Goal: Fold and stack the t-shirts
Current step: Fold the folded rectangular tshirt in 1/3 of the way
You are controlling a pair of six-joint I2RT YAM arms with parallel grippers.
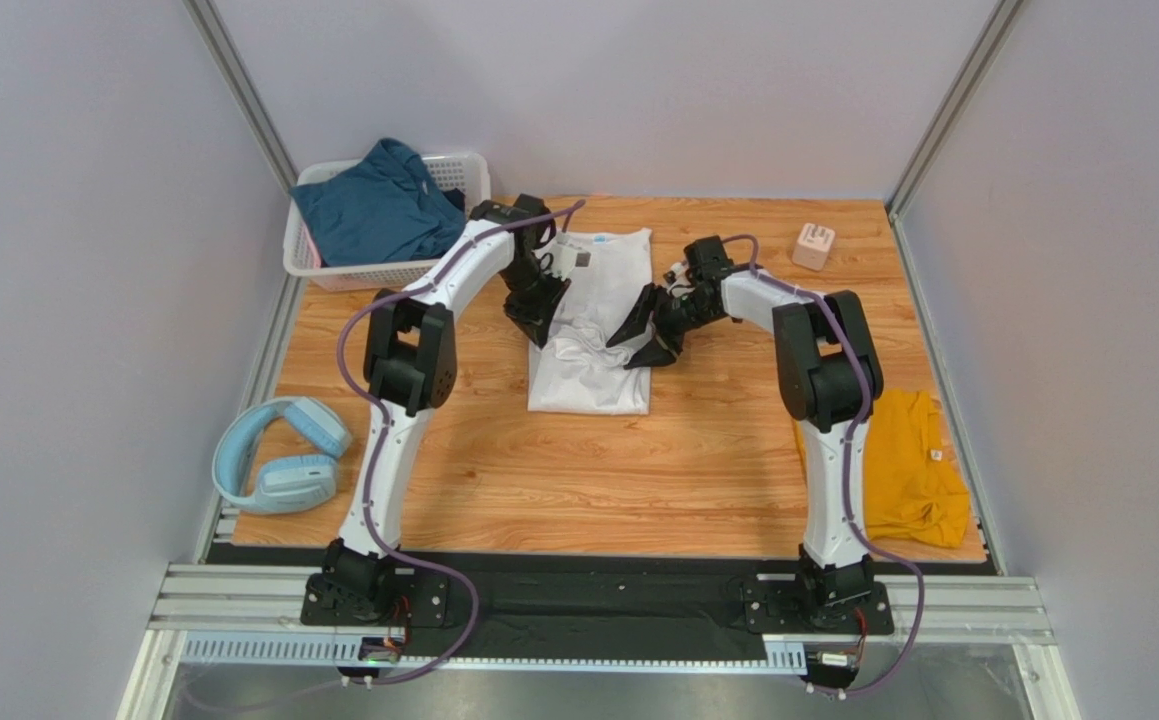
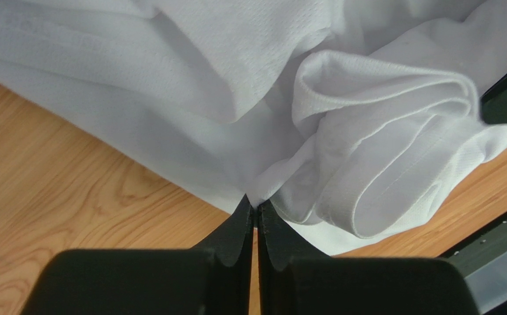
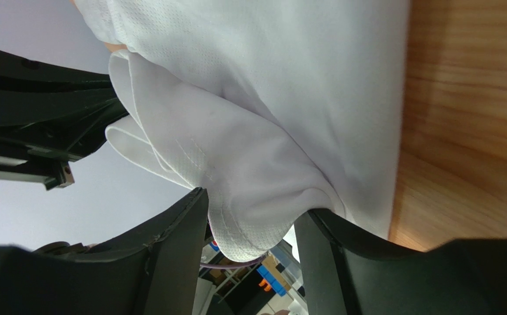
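The white t-shirt (image 1: 600, 285) lies partly folded in the middle of the wooden table, bunched at its near half. My left gripper (image 1: 540, 311) is at its left edge, jaws shut on a pinch of the white cloth (image 2: 236, 65) at their tips (image 2: 256, 205). My right gripper (image 1: 645, 333) is at the shirt's right side; in the right wrist view it (image 3: 252, 207) stands open, with a loose hemmed fold of the white shirt (image 3: 269, 79) drooping between the fingers. A mustard-yellow t-shirt (image 1: 908, 465) lies at the right edge. A dark teal t-shirt (image 1: 375, 203) fills the basket.
The white lattice basket (image 1: 458, 162) stands at the back left corner. Pale-blue headphones (image 1: 277, 458) lie at the left edge. A small pale cube (image 1: 814, 243) sits at the back right. Grey walls close in three sides.
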